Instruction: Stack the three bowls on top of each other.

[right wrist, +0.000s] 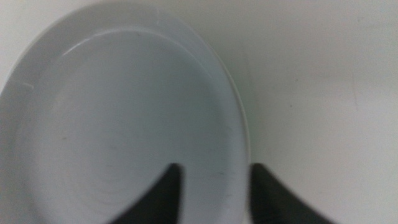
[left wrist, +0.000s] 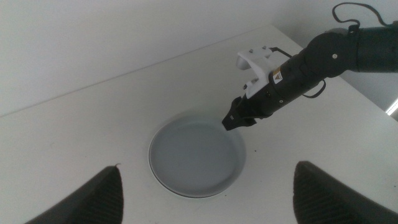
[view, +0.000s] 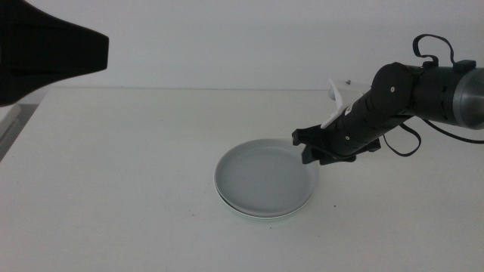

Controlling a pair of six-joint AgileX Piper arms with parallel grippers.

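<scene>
Here, a stack of bowls sits near the middle of the white worktop (view: pixel 113 174). The grey bowl (view: pixel 265 175) lies on top, upright, its hollow bare. Beneath it a thin pale green rim (view: pixel 261 217) shows along the near edge, so the mint green bowl is under the grey one. A narrow lighter edge (right wrist: pixel 244 118) also shows in the right wrist view beside the grey rim; whether it belongs to the white bowl cannot be told.

Right tool (view: pixel 311 149): reaches in from the right side, low over the right rim of the stack. Its two dark jaws stand apart with a gap between them, one over the bowl's inside, one at the rim, pinching nothing.

Left tool (left wrist: pixel 205 193): held high above the worktop, well apart from the stack. Jaws spread wide, holding nothing.
</scene>
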